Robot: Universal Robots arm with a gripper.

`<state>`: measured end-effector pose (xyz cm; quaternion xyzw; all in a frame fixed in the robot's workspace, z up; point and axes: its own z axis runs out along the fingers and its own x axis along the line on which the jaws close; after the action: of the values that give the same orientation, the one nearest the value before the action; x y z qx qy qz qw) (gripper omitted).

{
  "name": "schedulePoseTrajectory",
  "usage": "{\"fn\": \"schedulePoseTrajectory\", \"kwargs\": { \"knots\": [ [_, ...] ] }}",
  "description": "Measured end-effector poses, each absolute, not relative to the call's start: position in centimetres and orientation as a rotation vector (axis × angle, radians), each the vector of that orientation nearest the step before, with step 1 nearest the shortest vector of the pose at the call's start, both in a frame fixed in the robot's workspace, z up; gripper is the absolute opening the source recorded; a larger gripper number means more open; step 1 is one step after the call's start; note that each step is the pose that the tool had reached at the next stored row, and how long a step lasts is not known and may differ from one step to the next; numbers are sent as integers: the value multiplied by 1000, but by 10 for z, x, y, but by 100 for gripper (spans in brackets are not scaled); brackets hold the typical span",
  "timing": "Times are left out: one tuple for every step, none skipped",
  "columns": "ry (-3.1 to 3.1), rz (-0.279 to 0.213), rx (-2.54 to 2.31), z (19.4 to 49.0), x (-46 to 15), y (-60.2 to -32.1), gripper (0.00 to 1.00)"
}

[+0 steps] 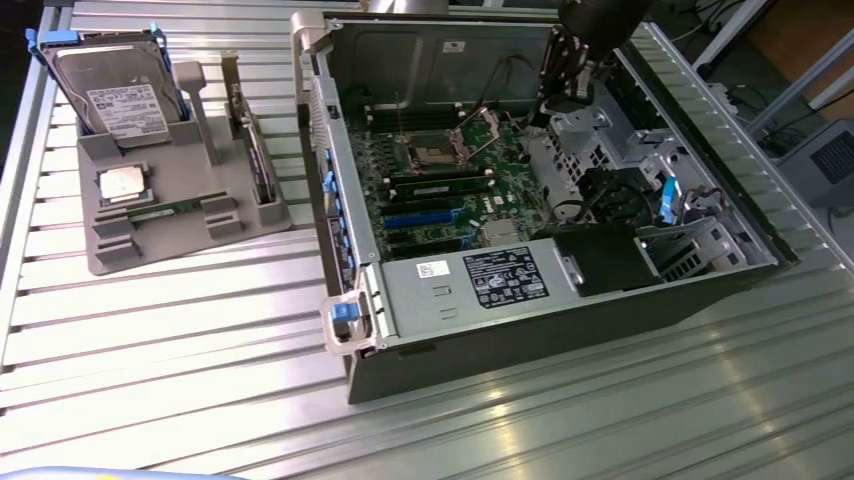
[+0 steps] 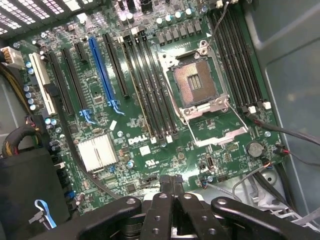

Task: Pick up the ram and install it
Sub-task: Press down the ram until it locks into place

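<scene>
Black gripper (image 2: 172, 182) is seen closed and empty above the motherboard (image 2: 150, 125); a ram (image 1: 438, 187) is seated in a slot.

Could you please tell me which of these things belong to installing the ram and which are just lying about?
For the job:
- ram, lying in the grey tray
- memory slots on the motherboard
- gripper, shut and empty, above the motherboard

Just lying about:
- hard drive
- silver processor chip
</scene>
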<state>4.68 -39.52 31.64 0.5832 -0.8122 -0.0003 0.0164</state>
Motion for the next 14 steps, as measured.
{"fn": "schedulePoseTrajectory", "kwargs": {
  "knots": [
    [-2529,-1,1807,316,47,-395,10],
    [-2537,-1,1796,316,47,-395,10],
    [-2541,-1,1791,316,47,-395,10],
    [-2544,-1,1786,316,47,-395,10],
    [-2553,-1,1774,316,47,-395,10],
    [-2558,-1,1766,316,47,-395,10],
    [-2564,-1,1758,316,47,-395,10],
    [-2569,-2,1750,316,47,-395,10],
    [-2574,-2,1742,316,47,-395,10],
    [-2581,-2,1733,316,47,-395,10],
    [-2586,-2,1724,316,47,-395,10],
    [-2591,-2,1718,316,47,-395,10],
    [-2595,-2,1711,316,47,-395,10],
    [-2600,-2,1704,316,47,-395,10]
  ]
}}
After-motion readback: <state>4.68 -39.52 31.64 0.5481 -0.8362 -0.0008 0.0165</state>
